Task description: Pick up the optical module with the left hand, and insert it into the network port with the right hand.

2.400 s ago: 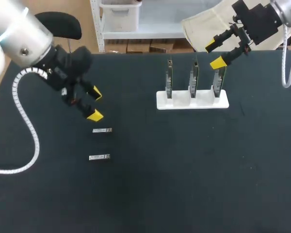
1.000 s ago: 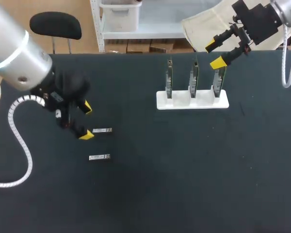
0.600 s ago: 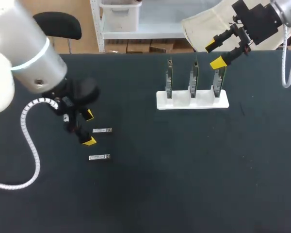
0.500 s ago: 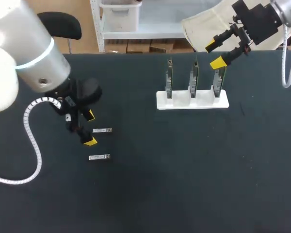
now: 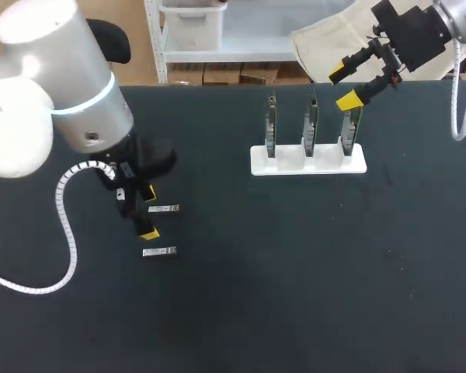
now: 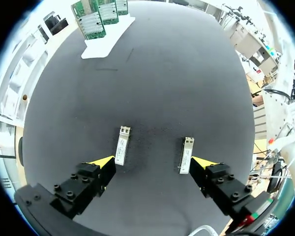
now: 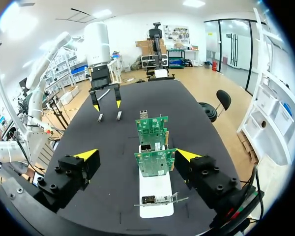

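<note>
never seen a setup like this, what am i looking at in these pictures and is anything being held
Two robot arms stand at a black table. One picture looks down from above and behind them; the two round ones come from a camera on each wrist, looking along its fingers. The left gripper hangs open beside two small metal optical modules lying flat, the far module and the near module; in its wrist view one lies just ahead of each yellow tip. The right gripper, also open, is by a white stand holding three upright green circuit boards. Nothing is held.
</note>
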Action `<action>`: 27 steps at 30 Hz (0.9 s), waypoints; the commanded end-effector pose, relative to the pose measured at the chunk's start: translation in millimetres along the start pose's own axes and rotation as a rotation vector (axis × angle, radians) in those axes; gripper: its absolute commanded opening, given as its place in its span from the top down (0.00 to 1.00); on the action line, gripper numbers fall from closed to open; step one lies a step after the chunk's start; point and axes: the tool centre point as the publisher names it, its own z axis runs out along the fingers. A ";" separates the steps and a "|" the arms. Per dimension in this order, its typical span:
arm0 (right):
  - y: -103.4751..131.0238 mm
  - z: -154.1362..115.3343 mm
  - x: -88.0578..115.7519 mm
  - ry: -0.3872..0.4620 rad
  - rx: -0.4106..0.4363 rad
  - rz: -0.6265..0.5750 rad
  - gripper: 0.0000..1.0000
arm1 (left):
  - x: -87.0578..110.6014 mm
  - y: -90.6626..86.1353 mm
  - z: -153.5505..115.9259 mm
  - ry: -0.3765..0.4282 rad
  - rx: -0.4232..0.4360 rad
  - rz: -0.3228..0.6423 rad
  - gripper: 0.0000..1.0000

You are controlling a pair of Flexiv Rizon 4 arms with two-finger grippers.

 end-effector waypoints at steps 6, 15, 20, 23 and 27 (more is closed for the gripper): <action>-0.2 -0.1 0.3 -0.001 -0.001 -0.001 0.00 | -3.3 5.7 2.7 0.045 -0.019 0.014 0.00; -0.2 -0.1 0.3 -0.001 -0.001 -0.001 0.00 | -4.2 9.7 3.5 0.043 -0.052 0.043 0.00; -0.2 -0.1 0.3 -0.001 -0.001 -0.001 0.00 | -2.9 14.2 5.8 0.045 -0.054 0.038 0.00; -0.2 -0.1 0.3 -0.001 -0.001 -0.001 0.00 | -1.3 16.4 7.5 0.050 -0.054 0.032 0.00; -0.2 -0.1 0.3 -0.001 -0.001 -0.001 0.00 | 0.1 19.8 9.7 0.056 -0.052 0.031 0.00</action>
